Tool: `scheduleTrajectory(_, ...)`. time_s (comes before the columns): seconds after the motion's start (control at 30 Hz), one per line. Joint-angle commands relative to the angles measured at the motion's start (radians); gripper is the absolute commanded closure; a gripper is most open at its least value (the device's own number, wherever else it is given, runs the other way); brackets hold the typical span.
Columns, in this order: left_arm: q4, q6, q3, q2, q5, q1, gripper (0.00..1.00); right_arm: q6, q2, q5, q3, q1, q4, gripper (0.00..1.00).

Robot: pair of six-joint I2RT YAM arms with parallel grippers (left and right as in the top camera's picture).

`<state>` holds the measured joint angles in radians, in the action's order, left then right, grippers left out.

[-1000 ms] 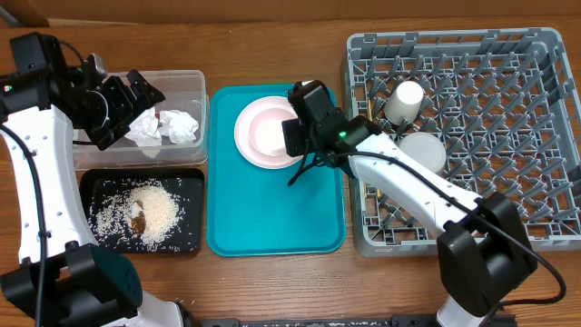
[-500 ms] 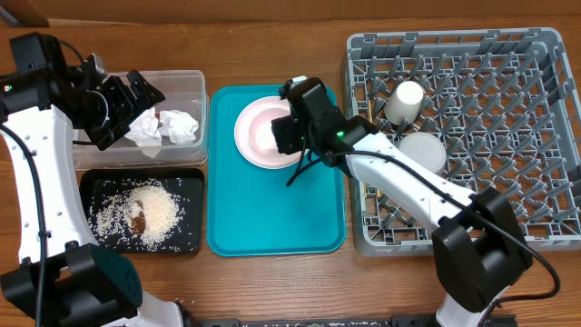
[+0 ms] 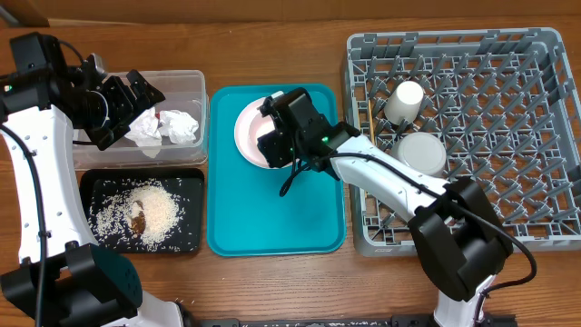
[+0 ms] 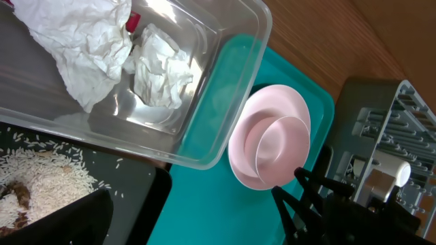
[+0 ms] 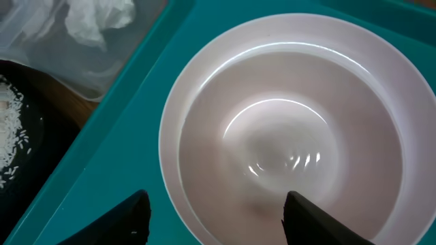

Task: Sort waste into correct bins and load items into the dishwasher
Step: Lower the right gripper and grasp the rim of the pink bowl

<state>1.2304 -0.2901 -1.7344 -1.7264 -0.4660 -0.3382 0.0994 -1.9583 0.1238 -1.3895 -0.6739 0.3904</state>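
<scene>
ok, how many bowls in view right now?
2. A pink bowl sits on the plate on the teal tray; a grey-white bowl is in the dish rack. The right arm could hide another.

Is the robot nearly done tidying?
Partly. Done: napkins in the clear tub, rice in the black tray, cream cup and grey-white bowl in the dish rack. In hand: the open right gripper hovers over the pink bowl. Left: that bowl and the pink plate under it.

From overhead the right hand [image 3: 275, 141] covers most of the pink bowl [image 3: 266, 145] and the right side of the plate [image 3: 245, 134]; in the left wrist view a napkin [image 4: 75, 41] hides most of the red wrapper [image 4: 134, 20]
</scene>
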Motion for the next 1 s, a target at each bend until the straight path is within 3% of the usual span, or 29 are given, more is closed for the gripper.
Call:
scheduleTrajectory(0.0, -0.002, -0.013, -0.022, -0.005, 0.006, 0.006, 0.0, -0.023, -0.002, 0.005, -0.024, -0.007, -0.012, 0.37)
scheduleTrajectory(0.1, -0.001, -0.013, -0.022, -0.005, 0.006, 0.006, 0.0, -0.025, -0.002, 0.006, -0.024, -0.008, -0.037, 0.41)
scheduleTrajectory(0.8, -0.002, -0.013, -0.022, -0.005, 0.006, 0.006, 0.0, -0.078, -0.087, -0.109, -0.024, -0.09, -0.205, 0.43)
scheduleTrajectory(0.97, -0.001, -0.013, -0.022, -0.005, 0.006, 0.006, 0.0, -0.078, -0.12, -0.132, -0.024, -0.09, -0.225, 0.51)
